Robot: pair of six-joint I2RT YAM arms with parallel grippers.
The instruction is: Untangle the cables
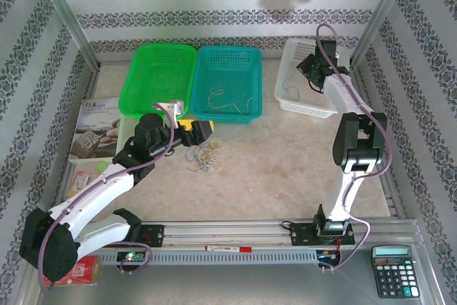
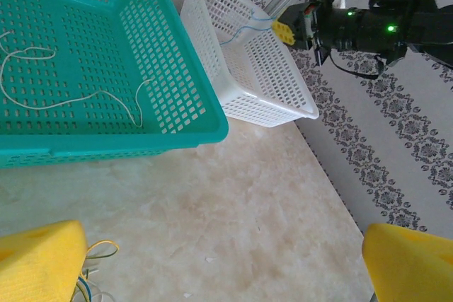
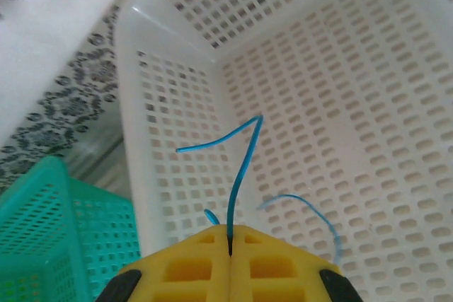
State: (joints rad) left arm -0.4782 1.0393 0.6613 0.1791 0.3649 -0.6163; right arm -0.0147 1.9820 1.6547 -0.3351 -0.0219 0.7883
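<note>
The top external camera looks forward and down from above and behind the arm bases (image 1: 334,226), taking in the whole marbled beige table (image 1: 285,162). The left wrist camera rides low over that table behind the left gripper (image 2: 226,266), facing the perforated teal plastic basket (image 2: 177,83) and the perforated white plastic basket (image 2: 269,83). The right wrist camera peers closely past the right gripper (image 3: 230,235) into the white basket, with a teal corner at lower left; all three views share both baskets.

One green basket (image 1: 161,76), one teal basket (image 1: 228,62) and one white basket (image 1: 293,96) are counted; also one blue cable (image 3: 241,171), one tangle of cables (image 1: 203,156), one calculator (image 1: 393,271) and one marker (image 1: 228,248).
</note>
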